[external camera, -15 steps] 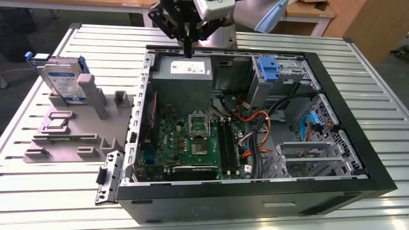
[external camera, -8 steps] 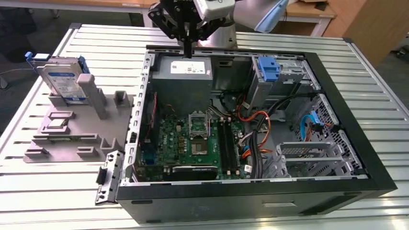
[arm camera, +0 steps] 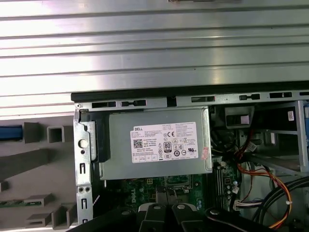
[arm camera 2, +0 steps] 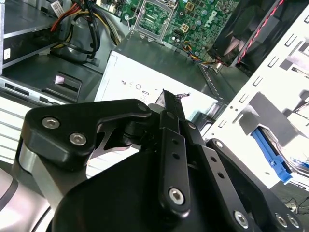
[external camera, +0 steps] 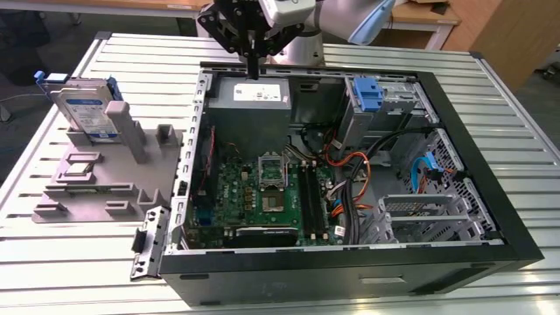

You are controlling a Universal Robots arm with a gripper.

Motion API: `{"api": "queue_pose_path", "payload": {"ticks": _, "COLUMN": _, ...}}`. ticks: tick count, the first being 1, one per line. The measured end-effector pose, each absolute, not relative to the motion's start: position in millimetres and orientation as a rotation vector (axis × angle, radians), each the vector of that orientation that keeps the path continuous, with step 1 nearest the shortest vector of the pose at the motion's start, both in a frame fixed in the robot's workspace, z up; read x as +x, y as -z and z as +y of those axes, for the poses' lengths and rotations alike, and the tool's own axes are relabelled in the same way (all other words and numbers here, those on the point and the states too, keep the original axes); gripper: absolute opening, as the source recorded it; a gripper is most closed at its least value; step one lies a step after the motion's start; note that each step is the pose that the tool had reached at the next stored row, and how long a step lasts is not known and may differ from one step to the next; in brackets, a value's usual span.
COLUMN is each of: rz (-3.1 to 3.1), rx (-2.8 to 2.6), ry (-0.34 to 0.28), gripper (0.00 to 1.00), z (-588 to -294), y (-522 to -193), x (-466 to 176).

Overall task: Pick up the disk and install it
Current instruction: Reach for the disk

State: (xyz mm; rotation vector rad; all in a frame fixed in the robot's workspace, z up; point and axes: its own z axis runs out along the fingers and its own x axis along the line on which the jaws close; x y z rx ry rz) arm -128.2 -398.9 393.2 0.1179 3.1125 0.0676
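The disk (external camera: 86,108) stands upright in a slot of the grey holder (external camera: 96,190), at the exterior view's left, outside the computer case. It is silver-grey with a blue-and-white label and a blue carrier around it. My gripper (external camera: 253,71) hangs over the case's back edge, above the grey power supply box (external camera: 252,95), well to the right of the disk. Its fingers (arm camera 2: 170,104) are pressed together and hold nothing. A strip of the blue carrier (arm camera 2: 270,154) shows in the second wrist view.
The open black computer case (external camera: 490,216) lies on a slatted metal table (external camera: 70,262). Inside it are a green motherboard (external camera: 271,190), orange and black cables (external camera: 350,177), a metal drive cage (external camera: 420,216) and a bare blue bracket (external camera: 368,95) in the back bay.
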Motion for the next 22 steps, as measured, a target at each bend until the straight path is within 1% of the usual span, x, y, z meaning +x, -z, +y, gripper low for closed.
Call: {"api": "queue_pose_path", "payload": {"ticks": 22, "rz": 3.112, "rx": 0.118, "ry": -0.067, "gripper": 0.10, "z": -398.9, "y": -393.2, "x": -143.6}}
